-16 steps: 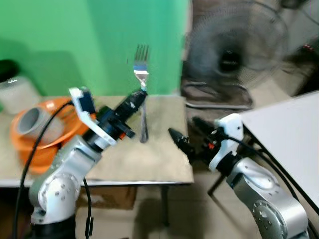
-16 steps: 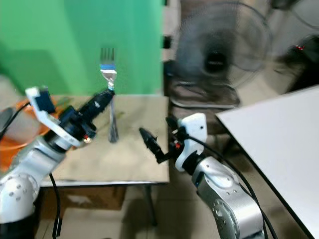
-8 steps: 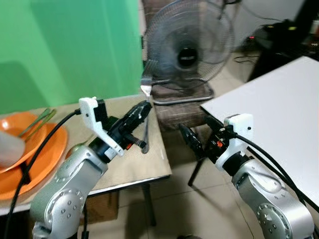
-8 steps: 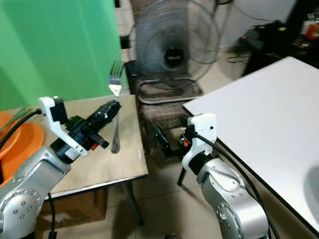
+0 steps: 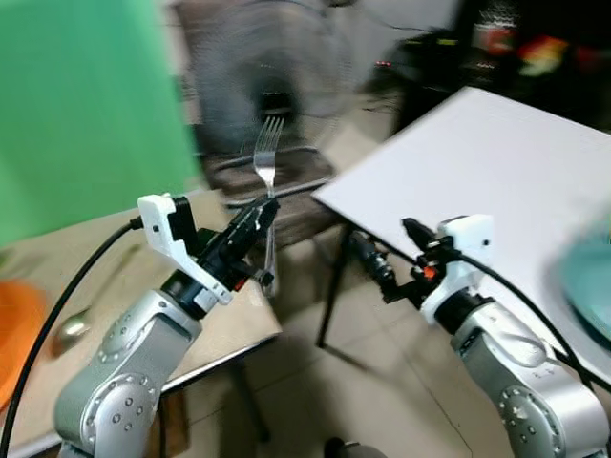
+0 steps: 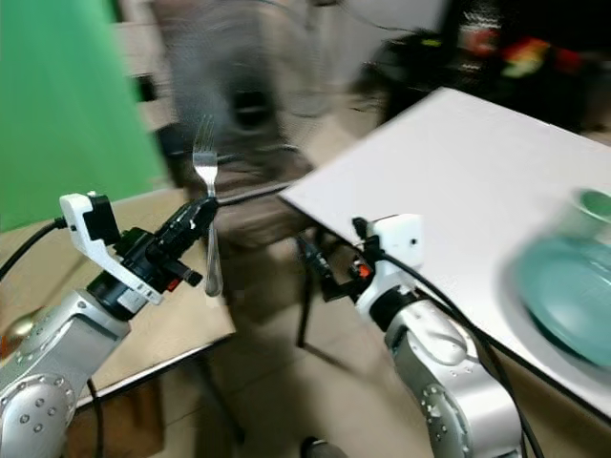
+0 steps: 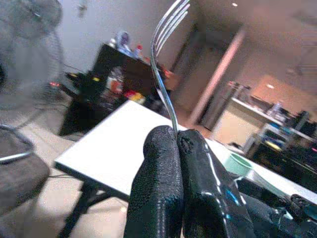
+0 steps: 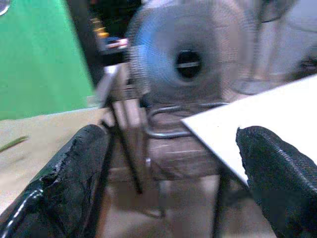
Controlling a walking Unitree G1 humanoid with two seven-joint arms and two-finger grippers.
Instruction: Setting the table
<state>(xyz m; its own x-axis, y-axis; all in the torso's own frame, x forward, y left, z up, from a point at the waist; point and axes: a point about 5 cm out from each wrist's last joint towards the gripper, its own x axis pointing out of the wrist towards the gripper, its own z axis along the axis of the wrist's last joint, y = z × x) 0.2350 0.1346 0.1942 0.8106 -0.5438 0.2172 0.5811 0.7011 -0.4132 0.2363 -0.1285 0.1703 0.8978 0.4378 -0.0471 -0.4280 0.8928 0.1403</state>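
Observation:
My left gripper (image 5: 263,212) is shut on a silver fork (image 5: 266,153), gripped mid-handle so the tines point straight up and the handle end hangs below the fingers. In the left wrist view the fork (image 7: 163,59) rises from between the closed black fingers (image 7: 163,178). My right gripper (image 5: 377,262) hangs open and holds nothing, well above table height by the gap between the two tables; its two fingers (image 8: 84,163) stand wide apart in the right wrist view. A white table (image 5: 496,153) lies to the right with a teal plate (image 6: 563,286) on it.
A tan table (image 5: 86,267) is at the left, with a spoon (image 5: 72,324) and an orange plate edge (image 5: 10,334) on it. A standing fan (image 5: 277,95) and a chair seat (image 5: 286,181) are behind the gap between the tables. Tiled floor lies below.
The whole view has swung to the right: the tan table and orange plate slid left, and the white table with the teal plate came in. Both grippers have moved, fork held.

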